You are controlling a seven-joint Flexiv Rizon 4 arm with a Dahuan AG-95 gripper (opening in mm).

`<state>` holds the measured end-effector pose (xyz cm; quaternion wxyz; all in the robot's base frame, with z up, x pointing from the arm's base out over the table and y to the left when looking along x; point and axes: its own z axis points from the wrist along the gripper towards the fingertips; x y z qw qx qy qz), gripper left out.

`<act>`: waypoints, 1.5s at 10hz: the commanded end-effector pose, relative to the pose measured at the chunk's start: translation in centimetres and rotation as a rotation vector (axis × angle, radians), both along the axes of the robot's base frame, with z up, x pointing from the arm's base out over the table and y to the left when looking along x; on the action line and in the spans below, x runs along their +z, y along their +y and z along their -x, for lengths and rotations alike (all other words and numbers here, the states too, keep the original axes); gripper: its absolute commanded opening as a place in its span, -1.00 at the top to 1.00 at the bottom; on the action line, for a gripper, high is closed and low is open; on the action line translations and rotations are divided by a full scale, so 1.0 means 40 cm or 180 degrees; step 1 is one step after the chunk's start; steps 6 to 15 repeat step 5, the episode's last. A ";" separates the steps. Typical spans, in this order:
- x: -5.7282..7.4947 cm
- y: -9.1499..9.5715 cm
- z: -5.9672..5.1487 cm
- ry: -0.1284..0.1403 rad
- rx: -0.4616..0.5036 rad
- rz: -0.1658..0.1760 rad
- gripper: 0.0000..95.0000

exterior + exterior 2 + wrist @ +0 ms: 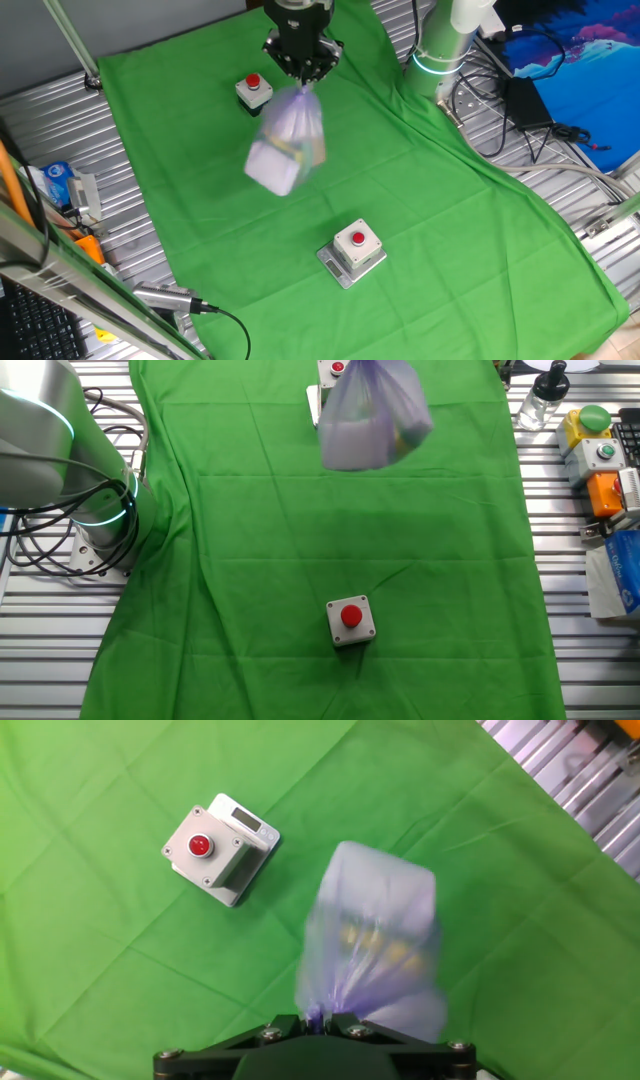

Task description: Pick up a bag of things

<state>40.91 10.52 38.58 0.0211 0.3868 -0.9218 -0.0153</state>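
Note:
The bag of things (286,147) is a clear plastic bag with a white block, yellow-green and purple bits inside. It hangs blurred in the air above the green cloth (420,220). My gripper (303,72) is shut on the bag's gathered top and holds it up. In the other fixed view the bag (373,418) hangs at the top middle; the gripper is out of frame there. In the hand view the bag (375,945) hangs below my gripper (320,1017), its neck pinched between the fingers.
One grey red-button box (352,250) sits on the cloth near the front, another (254,91) at the back beside the bag. The robot base (440,50) stands at the back right. Tools and boxes (600,450) lie off the cloth on the metal table.

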 end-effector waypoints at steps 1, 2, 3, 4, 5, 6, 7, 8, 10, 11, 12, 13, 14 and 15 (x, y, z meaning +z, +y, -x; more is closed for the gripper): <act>-0.002 0.000 0.001 0.0005 0.0024 0.0013 1.00; -0.003 0.001 0.000 0.0005 -0.0009 0.0020 1.00; -0.003 0.001 0.000 0.0005 -0.0014 0.0029 1.00; -0.003 0.001 0.000 0.0005 -0.0017 0.0032 1.00; -0.003 0.001 0.000 0.0004 -0.0021 0.0036 1.00; -0.003 0.001 0.000 0.0004 -0.0021 0.0036 1.00; -0.003 0.001 0.000 0.0004 -0.0021 0.0036 1.00; -0.003 0.001 0.000 0.0004 -0.0021 0.0036 1.00; -0.003 0.001 0.000 0.0004 -0.0021 0.0036 1.00; -0.003 0.001 0.000 0.0004 -0.0021 0.0036 1.00; -0.003 0.001 0.000 0.0004 -0.0021 0.0036 1.00; -0.003 0.001 0.000 0.0004 -0.0021 0.0036 1.00; -0.003 0.001 0.000 0.0004 -0.0021 0.0036 1.00; -0.003 0.001 0.000 0.0004 -0.0021 0.0036 1.00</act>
